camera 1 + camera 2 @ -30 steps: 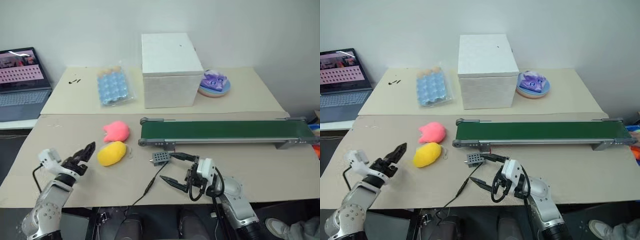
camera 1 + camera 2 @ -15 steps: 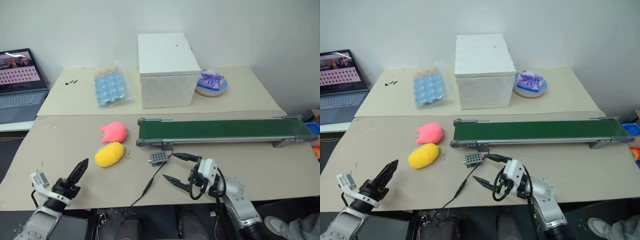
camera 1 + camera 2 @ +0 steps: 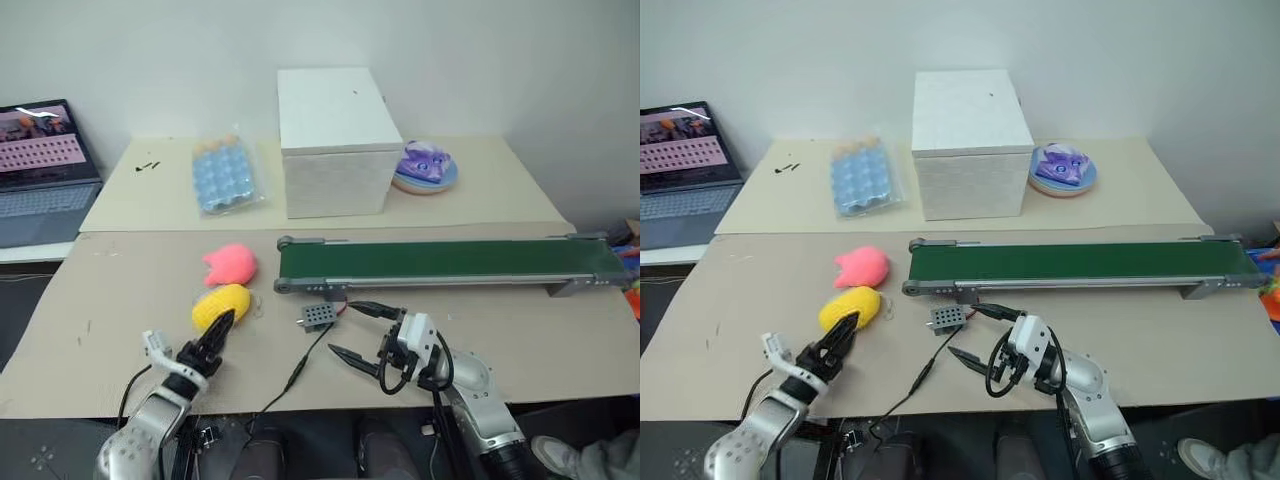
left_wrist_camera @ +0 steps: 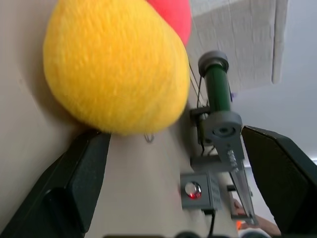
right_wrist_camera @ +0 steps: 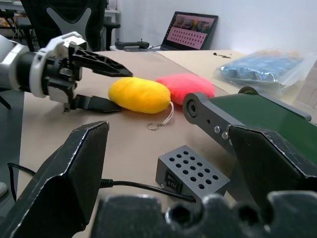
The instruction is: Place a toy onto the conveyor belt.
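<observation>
Left end effector (image 3: 212,336): fingers spread wide, nothing held, tips at the near edge of the toy; in the right wrist view one finger lies over the toy's near end and the other on the table below it, though contact cannot be told.

Toy (image 3: 222,305): yellow oval plush lying on the table (image 3: 120,290), just ahead of the left end effector and near the pink plush (image 3: 232,264) behind it. Its long axis runs slantwise, from near-left to far-right, roughly in line with the reaching fingers.

Conveyor belt (image 3: 440,262): to the toy's right, its near roller end close by, belt bare.

Right end effector (image 3: 362,331): fingers spread, empty, hanging near the small grey box (image 3: 319,316), well apart from the toy.

Judgement: the left arm is plainly nearer; a short forward push should bring the toy between the fingers.
</observation>
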`<state>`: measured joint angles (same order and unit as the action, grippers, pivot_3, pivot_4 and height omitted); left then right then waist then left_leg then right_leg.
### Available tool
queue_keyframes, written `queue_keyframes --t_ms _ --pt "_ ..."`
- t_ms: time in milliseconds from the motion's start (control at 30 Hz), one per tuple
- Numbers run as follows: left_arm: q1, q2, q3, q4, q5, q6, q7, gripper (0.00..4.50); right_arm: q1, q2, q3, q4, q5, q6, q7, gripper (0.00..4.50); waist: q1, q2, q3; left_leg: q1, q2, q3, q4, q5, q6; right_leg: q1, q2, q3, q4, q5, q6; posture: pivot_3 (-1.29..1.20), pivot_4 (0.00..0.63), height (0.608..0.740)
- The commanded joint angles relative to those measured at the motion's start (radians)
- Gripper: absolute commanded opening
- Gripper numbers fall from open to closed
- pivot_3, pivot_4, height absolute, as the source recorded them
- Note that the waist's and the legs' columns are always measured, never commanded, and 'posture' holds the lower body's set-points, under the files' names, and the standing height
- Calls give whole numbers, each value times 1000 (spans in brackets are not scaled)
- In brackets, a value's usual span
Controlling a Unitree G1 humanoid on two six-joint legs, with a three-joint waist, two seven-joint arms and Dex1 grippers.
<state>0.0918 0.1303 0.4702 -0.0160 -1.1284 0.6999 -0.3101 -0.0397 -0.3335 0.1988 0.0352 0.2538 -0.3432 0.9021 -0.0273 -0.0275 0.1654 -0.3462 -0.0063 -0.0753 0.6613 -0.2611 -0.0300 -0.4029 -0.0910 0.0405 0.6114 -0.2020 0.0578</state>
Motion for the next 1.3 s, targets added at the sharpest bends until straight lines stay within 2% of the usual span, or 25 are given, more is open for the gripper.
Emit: queue_keyframes --t_ms 33,367,467,700,767,800,967,1033,1133,1300 --pt "-47 -19 62 83 30 -63 123 4466 -13 -1 -20 -29 6 -14 -15 4500 1 2 -1 1 0 0 0 0 0 0 0 0 0 0 0 0 150 740" --pt "-151 -102 161 157 -51 -123 280 4466 -18 2 -26 -13 -1 -10 -29 4500 -3 8 -4 3 3 0 0 0 0 5 4 1 2 -1 -2 0 150 740" --pt "-160 -125 175 154 -78 -132 292 4466 -23 1 -29 -3 -3 -12 -34 4500 -5 7 -4 10 4 0 0 0 0 13 5 0 1 -5 -9 0 150 740" --pt "-161 -146 176 150 -75 -153 301 4466 -36 -2 -37 14 -1 -12 -39 4500 -11 7 -4 10 3 -1 0 0 -1 14 5 0 0 -5 -10 0 150 740" --pt "-165 -148 179 155 -75 -164 301 3945 -40 -2 -36 20 -7 -14 -41 4500 -11 7 -4 10 4 -2 0 0 -1 14 5 0 0 -6 -10 0 150 740" --pt "-165 -149 178 155 -75 -167 301 3856 -41 -2 -35 23 -9 -16 -42 4500 -12 6 -4 9 4 -2 0 0 -1 14 5 0 0 -6 -10 0 150 740" --pt "-166 -153 168 151 -75 -179 297 2058 -42 -1 -35 33 -18 -20 -47 4500 -16 3 -2 9 4 -2 0 0 -1 11 6 0 0 -6 -10 0 150 740" --pt "-166 -152 163 155 -71 -182 297 1162 -42 -1 -35 33 -20 -19 -49 4500 -15 3 -1 8 4 -2 -1 0 -1 7 6 1 -1 -6 -10 0 150 740" --pt "-166 -151 158 156 -66 -186 296 290 -42 -3 -37 36 -25 -20 -52 4500 -14 4 -2 8 4 -1 -2 -1 -1 7 6 1 -1 -7 -8 0 150 740" --pt "-152 -155 105 93 19 -238 260 290 -46 -2 -35 53 -44 -23 -55 4500 -14 4 -2 8 4 -1 -4 -1 -2 7 6 1 -1 -9 -9 0 150 740"
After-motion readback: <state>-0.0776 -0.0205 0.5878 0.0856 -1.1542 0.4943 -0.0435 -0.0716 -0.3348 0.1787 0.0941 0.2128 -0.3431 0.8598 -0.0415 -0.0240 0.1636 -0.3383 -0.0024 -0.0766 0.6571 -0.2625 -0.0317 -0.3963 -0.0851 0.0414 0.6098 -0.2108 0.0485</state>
